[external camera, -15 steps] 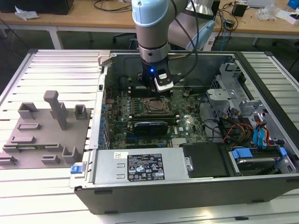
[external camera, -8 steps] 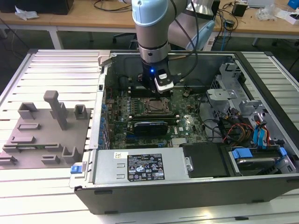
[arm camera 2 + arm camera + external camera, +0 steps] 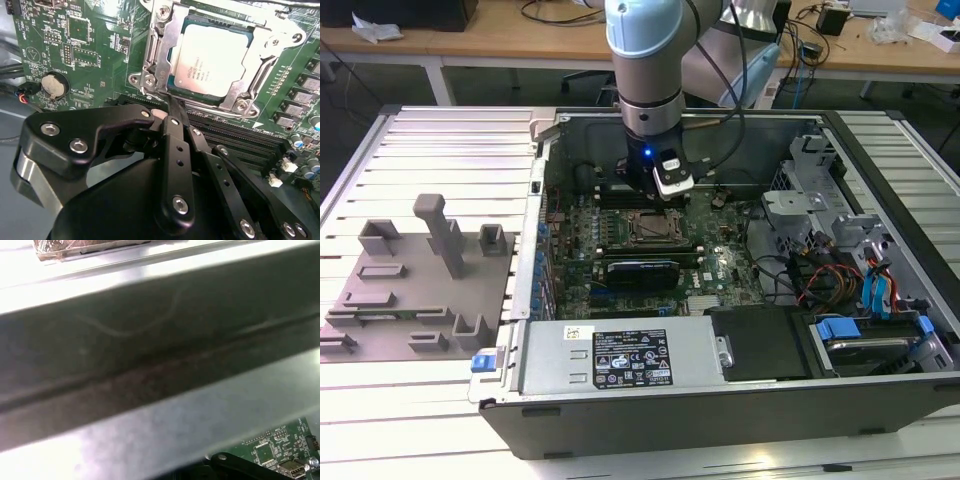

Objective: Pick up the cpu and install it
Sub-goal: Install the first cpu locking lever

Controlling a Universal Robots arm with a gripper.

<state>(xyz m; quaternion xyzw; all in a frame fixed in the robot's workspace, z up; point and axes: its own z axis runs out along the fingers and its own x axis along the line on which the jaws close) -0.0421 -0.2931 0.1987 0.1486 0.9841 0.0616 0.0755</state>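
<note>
The cpu (image 3: pixel 212 57), a small square chip with a pale silvery top, lies flat inside the metal-framed socket (image 3: pixel 165 45) of the green motherboard (image 3: pixel 95 55) in the second wrist view. My gripper (image 3: pixel 172 104) hangs just beside the socket's near edge. Its black fingers (image 3: pixel 175 135) are pressed together with nothing between them. In the exterior view the gripper (image 3: pixel 655 195) stands low inside the open computer case, right behind the socket (image 3: pixel 655 228). The first wrist view looks along the case's metal wall (image 3: pixel 150 365), with a corner of the motherboard (image 3: pixel 280 445) below it.
A grey tray (image 3: pixel 380 300) with blocks and posts sits at the exterior view's left, outside the case. A dark card (image 3: pixel 638 270) lies in front of the socket. Drive cages and cables (image 3: pixel 840 250) crowd the case's right side. The power supply (image 3: pixel 620 358) runs along the front.
</note>
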